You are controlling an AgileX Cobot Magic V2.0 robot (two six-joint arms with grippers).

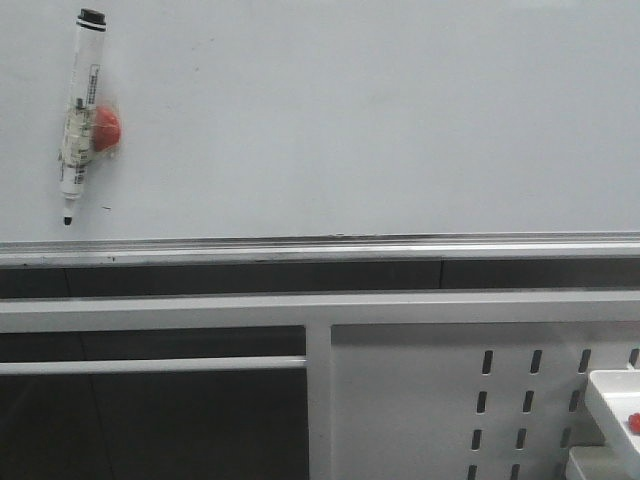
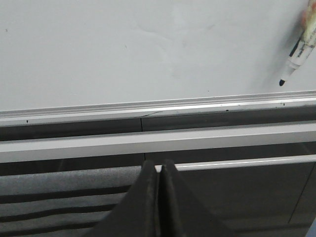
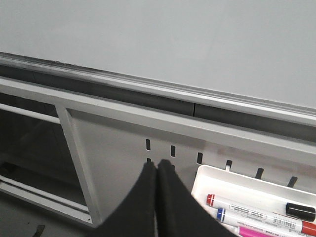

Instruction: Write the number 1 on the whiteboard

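The whiteboard [image 1: 350,110] fills the upper front view, pale grey-white, with a silver rail [image 1: 320,246] along its lower edge. No number 1 shows on it. A white-barrelled marker [image 1: 78,115] with a black cap hangs tip-down at the board's upper left, held by a red magnet [image 1: 106,128]; its tip also shows in the left wrist view as the marker [image 2: 296,54]. My left gripper [image 2: 159,165] is shut and empty, low in front of the frame under the whiteboard [image 2: 148,44]. My right gripper [image 3: 157,164] is shut and empty before the perforated panel. Neither gripper appears in the front view.
A white perforated metal panel [image 1: 440,400] stands below the board at right, also seen as the panel [image 3: 123,163]. A white tray [image 3: 237,187] hooked on it holds red, blue and pink markers [image 3: 256,215]. The tray's corner [image 1: 612,410] shows at lower right. A white crossbar [image 1: 320,308] runs under the rail.
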